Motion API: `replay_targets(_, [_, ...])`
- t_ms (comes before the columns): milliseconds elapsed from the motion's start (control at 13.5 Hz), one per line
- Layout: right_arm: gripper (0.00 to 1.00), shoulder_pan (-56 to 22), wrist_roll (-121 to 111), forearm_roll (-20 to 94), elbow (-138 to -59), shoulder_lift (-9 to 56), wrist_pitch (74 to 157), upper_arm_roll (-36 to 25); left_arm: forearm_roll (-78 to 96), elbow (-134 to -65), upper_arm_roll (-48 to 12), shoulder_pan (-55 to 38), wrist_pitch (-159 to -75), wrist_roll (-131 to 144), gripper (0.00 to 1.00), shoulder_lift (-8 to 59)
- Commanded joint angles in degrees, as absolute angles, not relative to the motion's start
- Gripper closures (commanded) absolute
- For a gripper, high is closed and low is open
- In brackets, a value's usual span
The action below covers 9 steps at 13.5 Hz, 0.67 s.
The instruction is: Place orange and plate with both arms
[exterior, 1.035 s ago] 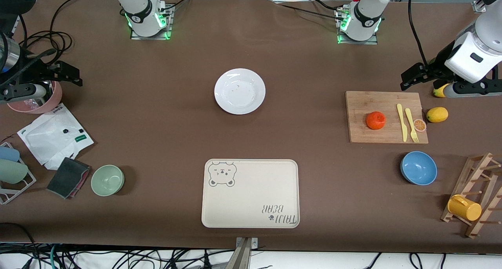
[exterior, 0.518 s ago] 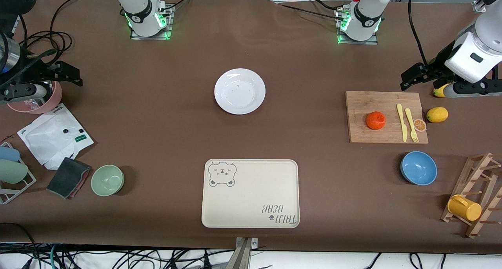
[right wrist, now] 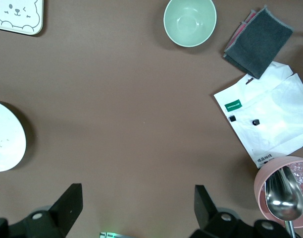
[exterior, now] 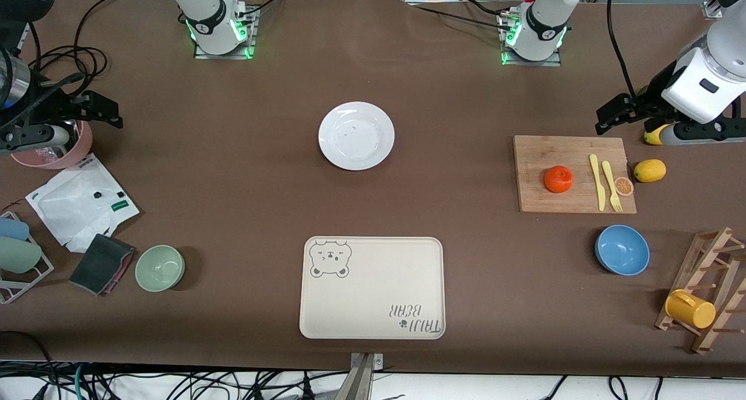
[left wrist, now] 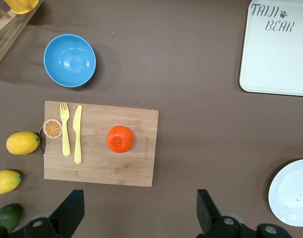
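Note:
The orange [exterior: 558, 179] sits on a wooden cutting board [exterior: 536, 199] toward the left arm's end of the table; it also shows in the left wrist view [left wrist: 120, 139]. The white plate [exterior: 356, 136] lies empty on the table's middle, and part of it shows in both wrist views [left wrist: 292, 193] [right wrist: 5, 144]. My left gripper [exterior: 619, 113] [left wrist: 140, 208] is open and empty, up in the air by the board's edge. My right gripper [exterior: 96, 111] [right wrist: 136, 203] is open and empty, over the right arm's end of the table.
A yellow knife and fork [exterior: 603, 181] and an orange slice [exterior: 623, 185] lie on the board, and lemons [exterior: 649, 170] lie by it. A blue bowl [exterior: 622, 249], cream bear tray [exterior: 372, 287], green bowl [exterior: 159, 267], white bag [exterior: 81, 202], grey cloth [exterior: 102, 264], pink bowl [exterior: 55, 152] and cup rack [exterior: 708, 298] stand around.

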<state>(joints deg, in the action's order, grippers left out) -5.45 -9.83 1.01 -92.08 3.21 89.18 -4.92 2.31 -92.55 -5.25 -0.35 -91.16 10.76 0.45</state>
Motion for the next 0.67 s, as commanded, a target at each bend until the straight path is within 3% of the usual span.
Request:
replay_targets(0, [0.00, -5.4, -9.8, 0.1, -93.0, 2.4, 89.6, -4.5, 1.2, -90.6, -5.1, -0.4, -89.8, 9.6, 0.00, 1.3])
replay_targets(591, [0.00, -5.4, -9.8, 0.1, -93.3, 2.4, 89.7, -4.5, 1.1, -90.8, -4.9, 0.0, -88.8, 9.8, 0.00, 3.2])
